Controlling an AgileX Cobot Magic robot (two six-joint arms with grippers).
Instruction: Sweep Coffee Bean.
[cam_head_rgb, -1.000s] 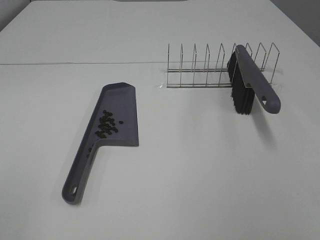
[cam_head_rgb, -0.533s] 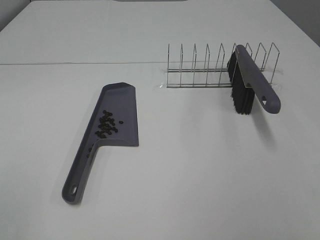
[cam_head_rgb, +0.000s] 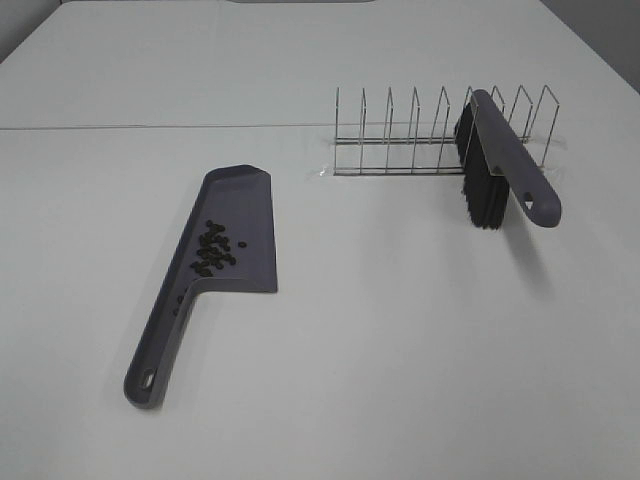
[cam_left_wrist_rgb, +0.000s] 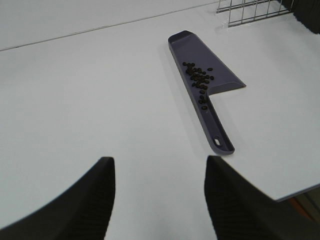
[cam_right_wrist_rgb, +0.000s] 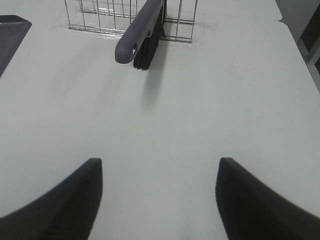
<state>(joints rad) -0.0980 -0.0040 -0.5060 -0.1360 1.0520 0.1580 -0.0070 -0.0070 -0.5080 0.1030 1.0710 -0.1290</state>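
Note:
A cluster of coffee beans (cam_head_rgb: 213, 250) lies inside the grey-purple dustpan (cam_head_rgb: 245, 225), which rests flat on the white table; both also show in the left wrist view, the beans (cam_left_wrist_rgb: 199, 80) and the dustpan (cam_left_wrist_rgb: 220, 82). A grey-purple brush (cam_head_rgb: 510, 165) with black bristles (cam_head_rgb: 478, 190) leans in the wire rack (cam_head_rgb: 400, 140); it also shows in the right wrist view (cam_right_wrist_rgb: 140, 32). My left gripper (cam_left_wrist_rgb: 160, 200) is open and empty, well back from the dustpan handle. My right gripper (cam_right_wrist_rgb: 157, 200) is open and empty, well back from the brush. Neither gripper shows in the high view.
The white table (cam_head_rgb: 400, 330) has a seam line running across the back (cam_head_rgb: 150, 127). The table's near edge shows in the left wrist view (cam_left_wrist_rgb: 300, 190). The rack stands at the back right.

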